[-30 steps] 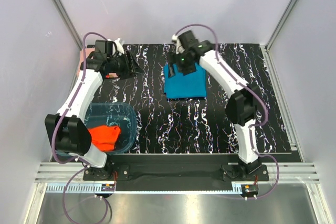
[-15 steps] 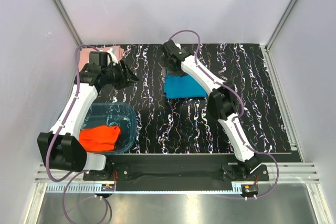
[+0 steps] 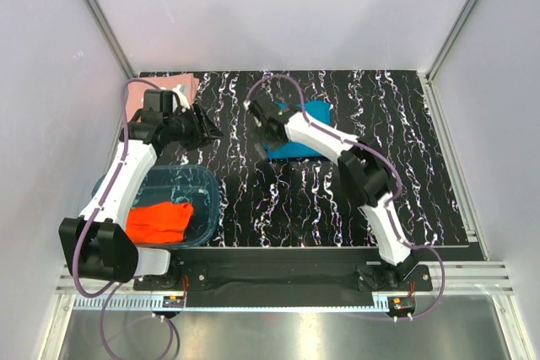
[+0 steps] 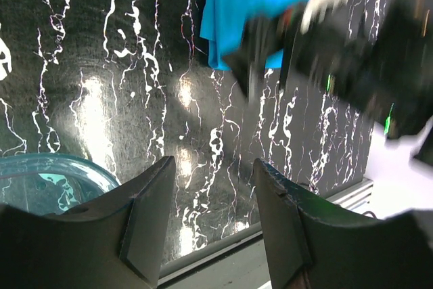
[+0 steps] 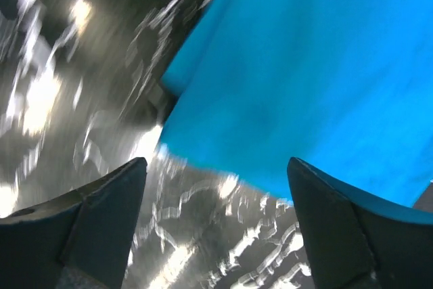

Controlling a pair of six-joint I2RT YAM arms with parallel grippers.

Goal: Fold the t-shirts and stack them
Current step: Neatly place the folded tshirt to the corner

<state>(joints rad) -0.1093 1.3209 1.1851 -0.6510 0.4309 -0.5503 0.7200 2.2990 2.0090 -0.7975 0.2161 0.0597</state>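
Over to the right tool (image 5: 216, 167): released, fingers (image 5: 101, 221) spread wide, nothing between them. Dead ahead, the teal-blue t-shirt (image 5: 304, 52), filling the upper right of the wrist view, one corner poking toward the left of frame, near hem slanting down to the lower right. Straddles that hem, just about; too blurred to call touching or clear. Same story from the top view: sits at the shirt's left edge, centre of frame, cloth spreading away to the right under the right arm (image 3: 325, 137). Folded near-square, so no real long axis to speak of; left edge roughly up and down the frame, slightly tilted. Looks like an approach for a pinch on that left edge; calls for coming in from the left, across the edge rather than along it.

Now the left tool (image 4: 215, 174): also released, fingers apart over bare bench (image 4: 101, 99), nothing held. Points rightward at the same shirt but stands well apart from it, left of centre in the top view. Clearly the farther of the two. Behind it, upper left corner, the salmon-pink t-shirt (image 3: 164, 88), lying flat, partly hidden by the left arm (image 3: 126, 174). Lower left, the orange-red t-shirt (image 3: 160, 219), bunched inside the clear tub (image 3: 211, 187), not yet folded.
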